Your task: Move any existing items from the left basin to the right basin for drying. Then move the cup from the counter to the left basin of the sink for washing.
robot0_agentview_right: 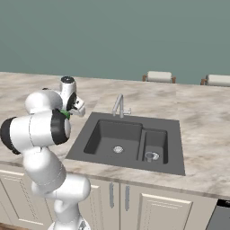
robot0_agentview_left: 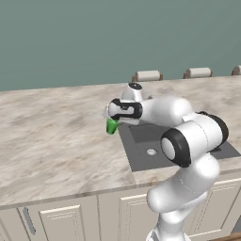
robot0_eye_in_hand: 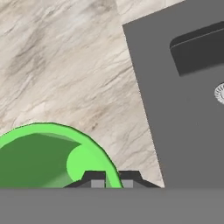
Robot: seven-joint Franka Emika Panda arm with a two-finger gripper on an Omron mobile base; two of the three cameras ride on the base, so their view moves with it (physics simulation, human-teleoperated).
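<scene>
Gripping the small bright green tapered plastic cup by its rim, the end effector is pinched narrow around the wall, holding it over the marbled stone tabletop, beside the dark grey sink. Next: carry it over the wider left basin, lower, release.

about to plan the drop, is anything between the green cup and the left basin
Nothing visible stands in the way. The gripper is shut on the cup's rim, over the counter just left of the sink. The left basin holds nothing but its drain ring, and the faucet sits at the back edge.
</scene>
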